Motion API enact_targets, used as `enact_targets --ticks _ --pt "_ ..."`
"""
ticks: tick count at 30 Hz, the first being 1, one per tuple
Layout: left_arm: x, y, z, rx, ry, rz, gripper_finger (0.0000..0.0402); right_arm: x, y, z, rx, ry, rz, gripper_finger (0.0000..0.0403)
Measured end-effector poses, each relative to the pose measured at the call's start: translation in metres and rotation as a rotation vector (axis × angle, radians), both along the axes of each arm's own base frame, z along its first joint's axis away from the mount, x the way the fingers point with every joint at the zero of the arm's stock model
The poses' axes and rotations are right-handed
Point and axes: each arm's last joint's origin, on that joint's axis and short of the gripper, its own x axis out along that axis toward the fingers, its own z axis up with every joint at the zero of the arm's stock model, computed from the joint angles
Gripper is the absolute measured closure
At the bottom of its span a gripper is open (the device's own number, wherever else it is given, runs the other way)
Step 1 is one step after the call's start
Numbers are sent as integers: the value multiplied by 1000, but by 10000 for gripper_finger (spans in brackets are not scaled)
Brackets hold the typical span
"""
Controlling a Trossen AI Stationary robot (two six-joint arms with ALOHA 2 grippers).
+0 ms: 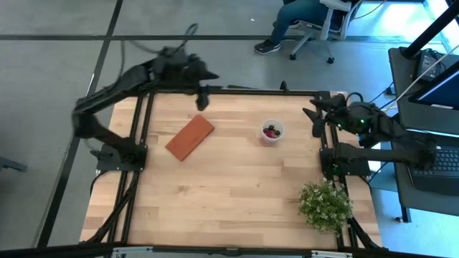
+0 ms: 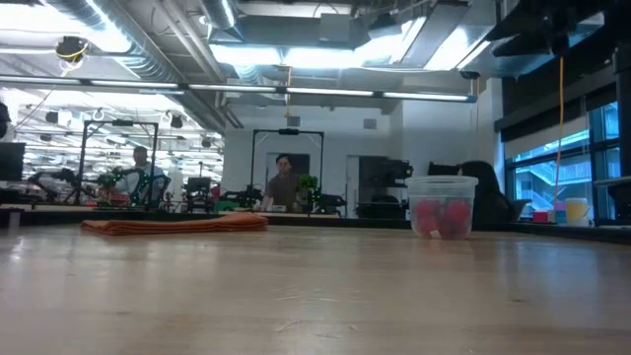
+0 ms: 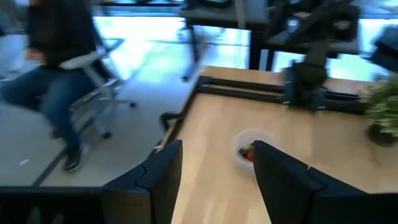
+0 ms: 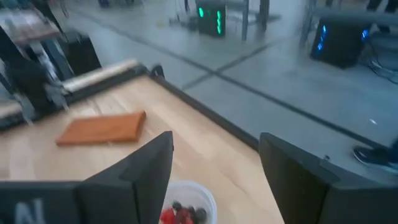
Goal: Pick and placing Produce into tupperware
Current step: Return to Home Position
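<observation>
The left gripper [image 1: 203, 100] hangs over the far edge of the worktop [image 1: 229, 190], just beyond the brick-coloured block [image 1: 190, 137]. Its wrist view shows the fingers spread wide with nothing between them. The right gripper [image 1: 314, 122] sits at the right-hand edge, near the tupperware [image 1: 272, 131] but apart from it, likewise released and empty. The tupperware stands upright on the far half of the worktop, between the block and the right arm. The produce [image 1: 271, 132] is inside it: red and dark berries lie in a small heap on its bottom, and the low view shows the red ones through the translucent wall. No berry shows loose on the wood in the high view, though things this small could escape it. A bushy plant [image 1: 325, 204] stands at the near right corner, well apart from the cup.

Judging from this, the filling looks finished and the step in hand is the retreat to rest, since neither arm carries anything. The next move calls for little: draw each arm back to its parked pose, the right one swinging clear of the cup so as not to tip it, the left one passing above the block
</observation>
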Motion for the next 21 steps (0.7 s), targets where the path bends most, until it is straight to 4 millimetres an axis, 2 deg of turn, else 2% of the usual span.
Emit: enact_targets --ticks 6,15,21 --pt "-60 -23 -47 2 -118 74 214 -12 3 -12 -82 -90 15 163" --pt "-145 -54 -151 -64 -360 220 214 -26 5 -34 -117 -114 -21 163" --pt "-181 -69 -194 -74 -489 234 214 -39 8 -52 -88 -195 -39 163"
